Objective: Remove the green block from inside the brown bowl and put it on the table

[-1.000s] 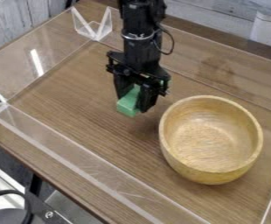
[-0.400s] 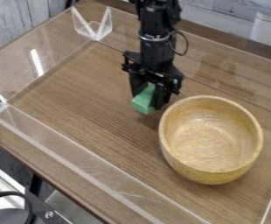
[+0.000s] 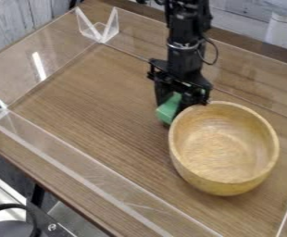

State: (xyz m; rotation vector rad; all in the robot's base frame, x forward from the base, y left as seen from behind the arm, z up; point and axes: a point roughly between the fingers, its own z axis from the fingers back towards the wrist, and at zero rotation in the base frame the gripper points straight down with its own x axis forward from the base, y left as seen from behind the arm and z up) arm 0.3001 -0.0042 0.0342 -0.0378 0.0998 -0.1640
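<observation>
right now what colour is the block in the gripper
Solid green block, seen in the camera view, held in the gripper.

Bowl resting on the table toward the right and near side, nothing inside it. Gripper pointing down just behind and left of the bowl's rim, with the block between its fingers, outside the bowl and close to the tabletop. Low acrylic walls along the table's edges.

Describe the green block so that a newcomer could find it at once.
Start at the wooden bowl on the table. Just beyond its far-left rim, the black gripper points down. The green block sits between its fingers, the only green thing here.
</observation>
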